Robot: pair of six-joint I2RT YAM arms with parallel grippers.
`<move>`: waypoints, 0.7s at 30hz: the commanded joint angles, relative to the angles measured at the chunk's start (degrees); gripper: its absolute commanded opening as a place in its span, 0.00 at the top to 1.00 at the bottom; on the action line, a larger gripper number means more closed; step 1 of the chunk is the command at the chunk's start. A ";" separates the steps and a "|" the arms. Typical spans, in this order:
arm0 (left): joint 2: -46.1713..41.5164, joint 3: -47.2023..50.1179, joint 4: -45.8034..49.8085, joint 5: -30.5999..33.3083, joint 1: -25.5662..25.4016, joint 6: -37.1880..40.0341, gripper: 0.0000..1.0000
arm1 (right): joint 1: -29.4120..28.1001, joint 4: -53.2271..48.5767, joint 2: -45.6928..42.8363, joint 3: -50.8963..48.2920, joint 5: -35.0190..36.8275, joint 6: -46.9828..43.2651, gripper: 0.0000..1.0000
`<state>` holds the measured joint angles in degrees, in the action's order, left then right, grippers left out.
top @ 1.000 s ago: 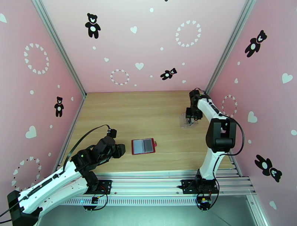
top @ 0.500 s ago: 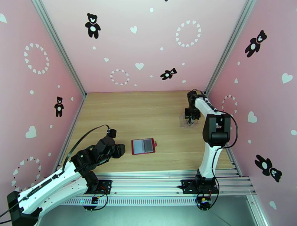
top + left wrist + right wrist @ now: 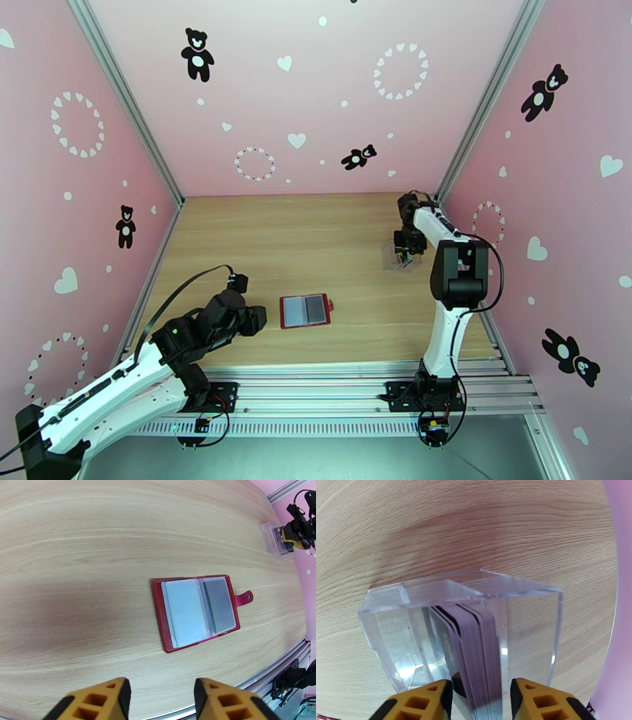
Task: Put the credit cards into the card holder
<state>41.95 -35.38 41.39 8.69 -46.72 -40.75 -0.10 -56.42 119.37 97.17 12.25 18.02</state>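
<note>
**A:** Where are the credit cards (image 3: pixel 478 645)?

**B:** They stand on edge as a tight stack inside the clear box (image 3: pixel 529 614). The box sits by the right edge of the bench (image 3: pixel 316 237), toward the far right corner. The right gripper (image 3: pixel 480 701) reaches into the box from above, jaws spread, with the stack between them.

**A:** Pinching it?

**B:** I'd say not yet. The stack nearly fills the space, but a thin gap shows beside one finger, and nothing is lifted.

**A:** And the card holder (image 3: pixel 197 612)?

**B:** It lies flat and open near the middle of the near edge, well apart from the box. Its long axis runs along that edge, and its snap tab (image 3: pixel 245 597) points toward the right edge. The pocket on the tab side looks darker than the other, but I can't tell whether a card is in it.

**A:** The left gripper (image 3: pixel 162 701)?

**B:** Its jaws are spread with nothing between them, and it hovers just beside the holder on the near-left side. That arm is much nearer the holder, while the right arm is the one at the cards.

**A:** So what does the next move turn on?

**B:** The cards' flat faces are turned toward the fingers, so closing would squeeze face to face, which suits a pinch. The risk, as I judge it, is that the jaws straddle the whole stack rather than one card. After that the carry runs diagonally, from the far right corner toward the near edge.
</note>
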 commanded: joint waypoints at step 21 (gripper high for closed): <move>0.15 0.32 0.78 1.77 -0.48 -0.38 0.51 | 1.60 1.26 -8.01 -2.75 -5.49 1.17 1.00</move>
<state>42.00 -35.38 41.41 9.47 -46.72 -40.75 1.58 -55.20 113.43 95.18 9.65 18.90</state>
